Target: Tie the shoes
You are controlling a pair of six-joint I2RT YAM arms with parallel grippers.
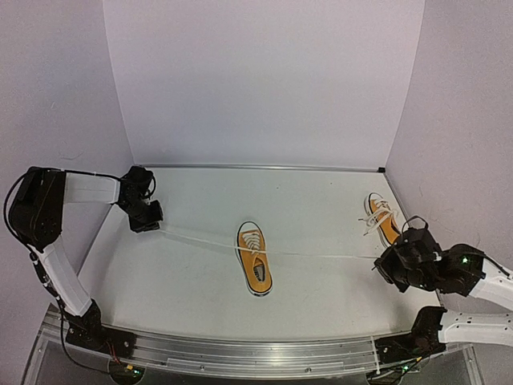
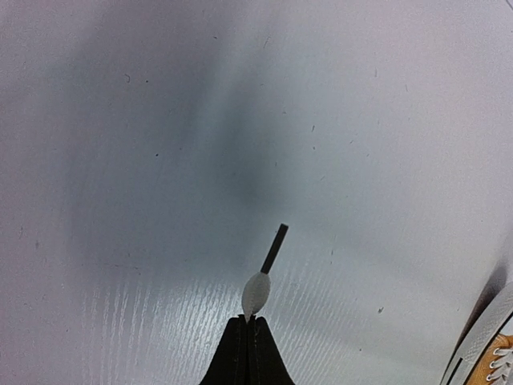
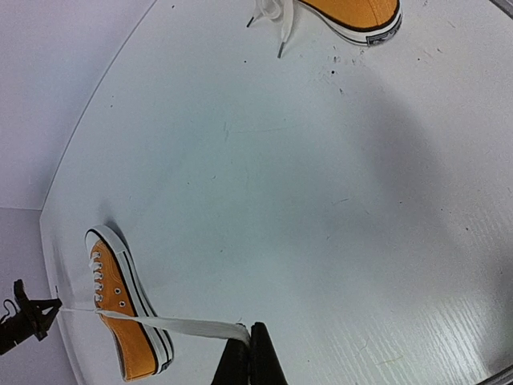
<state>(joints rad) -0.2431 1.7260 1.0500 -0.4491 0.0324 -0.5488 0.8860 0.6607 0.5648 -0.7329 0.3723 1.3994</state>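
Observation:
One orange-yellow shoe (image 1: pixel 255 259) with a white sole lies mid-table, toe toward the back wall. Its white lace is stretched out to both sides. My left gripper (image 1: pixel 154 220) is shut on the left lace end. In the left wrist view, that lace tip (image 2: pixel 256 292) and its dark aglet poke out past the closed fingertips (image 2: pixel 240 341). My right gripper (image 1: pixel 383 263) is shut on the right lace end (image 3: pixel 188 325), which runs taut back to the shoe (image 3: pixel 120 309). The second shoe (image 1: pixel 382 215) lies at the far right, its laces loose, with nothing touching it.
White walls close in the table on the left, back and right. The second shoe (image 3: pixel 353 12) is near the right wall, just beyond my right arm. A metal rail (image 1: pixel 240 353) runs along the near edge between the arm bases.

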